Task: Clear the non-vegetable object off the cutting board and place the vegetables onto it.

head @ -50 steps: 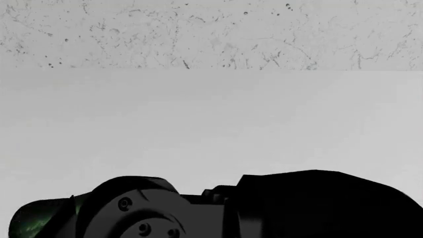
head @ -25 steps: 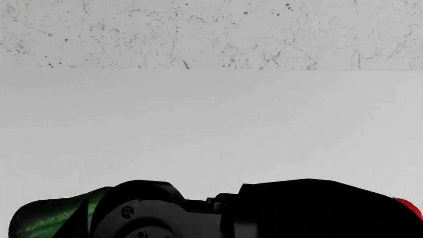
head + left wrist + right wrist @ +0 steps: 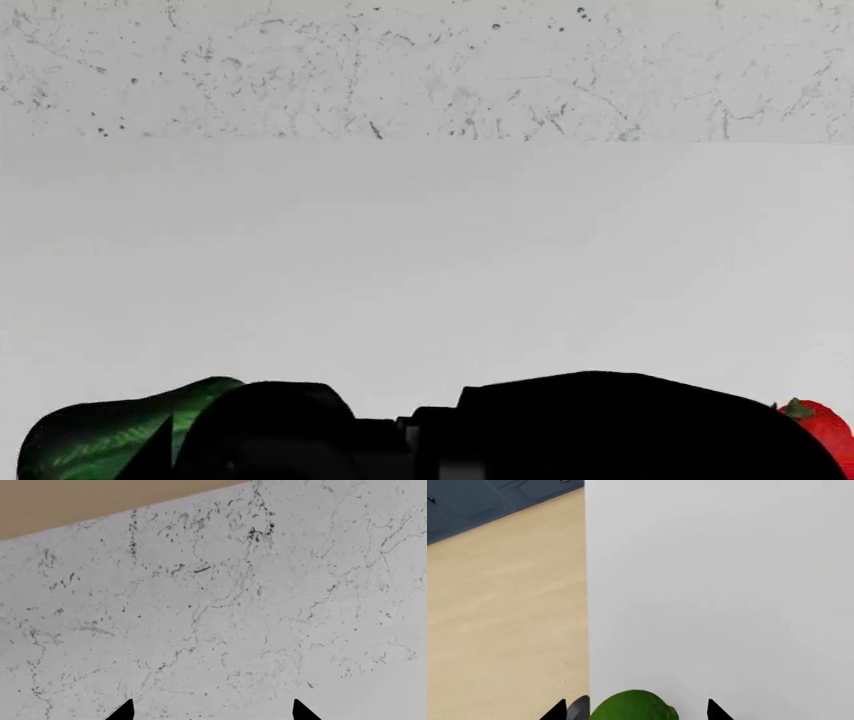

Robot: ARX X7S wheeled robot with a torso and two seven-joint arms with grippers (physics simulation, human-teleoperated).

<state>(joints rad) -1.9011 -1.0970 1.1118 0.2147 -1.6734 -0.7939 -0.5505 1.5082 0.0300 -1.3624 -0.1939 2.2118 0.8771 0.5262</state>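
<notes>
In the head view a dark-green striped zucchini (image 3: 100,440) lies at the bottom left, partly behind a black arm (image 3: 561,430). A red strawberry (image 3: 825,428) with a green cap peeks out at the bottom right. The cutting board is out of view. My left gripper (image 3: 212,713) is open and empty over a marbled surface. My right gripper (image 3: 636,713) is open. A smooth bright-green oval (image 3: 634,707) sits between its fingertips (image 3: 558,712), with gaps on both sides, near the white table's edge.
The white table (image 3: 427,260) stretches ahead to a marbled wall (image 3: 427,60). In the right wrist view the table edge (image 3: 587,605) drops to a wooden floor (image 3: 500,605), with blue cabinets (image 3: 487,500) beyond.
In the head view the black arm has sunk lower and shifted. More of the zucchini shows at the left and the strawberry has come into sight at the right.
</notes>
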